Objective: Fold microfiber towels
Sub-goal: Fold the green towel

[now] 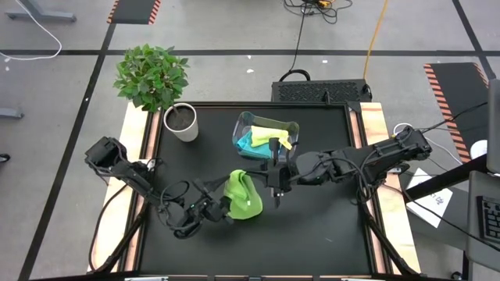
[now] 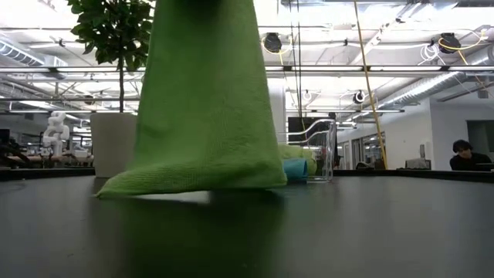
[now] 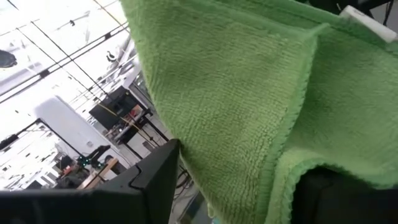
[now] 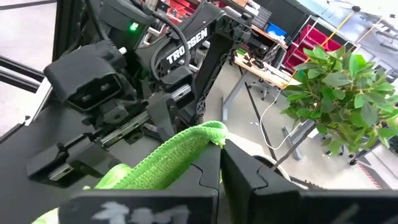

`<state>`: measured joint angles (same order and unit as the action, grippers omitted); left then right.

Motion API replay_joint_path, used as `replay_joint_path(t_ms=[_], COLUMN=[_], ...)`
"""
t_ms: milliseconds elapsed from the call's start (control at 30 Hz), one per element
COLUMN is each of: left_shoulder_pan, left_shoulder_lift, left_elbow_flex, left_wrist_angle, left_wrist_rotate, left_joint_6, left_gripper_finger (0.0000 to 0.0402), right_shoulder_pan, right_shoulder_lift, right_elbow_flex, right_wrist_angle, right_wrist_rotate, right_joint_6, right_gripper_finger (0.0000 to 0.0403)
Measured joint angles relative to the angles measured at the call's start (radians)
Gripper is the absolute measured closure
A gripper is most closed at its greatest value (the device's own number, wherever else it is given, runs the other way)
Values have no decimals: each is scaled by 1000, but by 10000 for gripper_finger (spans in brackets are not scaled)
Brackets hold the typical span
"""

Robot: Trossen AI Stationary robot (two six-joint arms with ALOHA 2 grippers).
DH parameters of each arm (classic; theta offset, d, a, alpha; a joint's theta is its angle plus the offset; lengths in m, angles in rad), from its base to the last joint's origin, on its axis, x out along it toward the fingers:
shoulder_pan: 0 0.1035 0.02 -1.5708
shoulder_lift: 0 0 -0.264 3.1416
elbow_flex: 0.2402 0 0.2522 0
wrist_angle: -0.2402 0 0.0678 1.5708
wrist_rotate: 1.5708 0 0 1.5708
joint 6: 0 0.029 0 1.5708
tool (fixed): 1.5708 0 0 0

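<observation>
A bright green microfiber towel (image 1: 244,197) (image 2: 204,100) hangs in the middle of the table between both grippers. Its lower edge (image 2: 154,185) reaches the tabletop. My right gripper (image 1: 254,175) (image 4: 221,152) comes level from the table's right and is shut on the towel's top. My left gripper (image 1: 226,208) (image 3: 242,165) is at the towel's left side, lower down, with cloth filling the space between its fingers. A pale yellow-green towel (image 1: 273,133) and a turquoise one (image 1: 246,143) lie in a clear plastic bin (image 1: 291,125). My left gripper has the green towel between its two fingers, close to a hemmed edge (image 3: 292,149). It comes level from the table's left. How many layers it has does not show. My right gripper pinches a bunched fold at the towel's top (image 4: 208,132) between its shut fingers, level from the table's right. The towel hangs below them.
A white pot (image 1: 181,122) with a leafy plant (image 1: 151,76) stands at the table's far left corner. The bin stands at the far middle, just behind the right gripper. The near half of the black tabletop (image 1: 312,234) is bare.
</observation>
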<state>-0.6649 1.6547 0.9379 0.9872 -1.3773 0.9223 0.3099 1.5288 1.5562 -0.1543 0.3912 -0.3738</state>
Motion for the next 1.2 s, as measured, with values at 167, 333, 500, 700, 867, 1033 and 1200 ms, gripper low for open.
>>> replay_joint_path(t_ms=[167, 333, 500, 700, 867, 1033, 1200], left_shoulder_pan=[-17, -16, -19, -21, -56, -97, -122], left_shoulder_lift=[0, -11, -49, -53, -65, -159, -277], left_elbow_flex=[0, 0, 0, 0, 0, 0, 0], left_wrist_angle=[15, 10, -83, -128, -120, -138, -201], left_wrist_rotate=[-7, -11, 32, 73, 90, 69, 44], left_joint_6=[-7, -22, -110, -92, -3, 6, -38], left_gripper_finger=[186, 203, 258, 344, 392, 397, 398], right_shoulder_pan=[0, 9, 26, 42, 46, 41, 41], right_shoulder_lift=[0, 0, 0, 0, 0, 0, -12], right_elbow_flex=[0, 0, 0, 0, 0, 0, -1], right_wrist_angle=[-18, -23, -22, -23, -40, -64, -49], right_wrist_rotate=[0, 0, 0, 0, 27, 119, 188], right_joint_6=[17, 18, 5, -6, -17, -66, -114], right_gripper_finger=[403, 403, 403, 403, 403, 403, 403])
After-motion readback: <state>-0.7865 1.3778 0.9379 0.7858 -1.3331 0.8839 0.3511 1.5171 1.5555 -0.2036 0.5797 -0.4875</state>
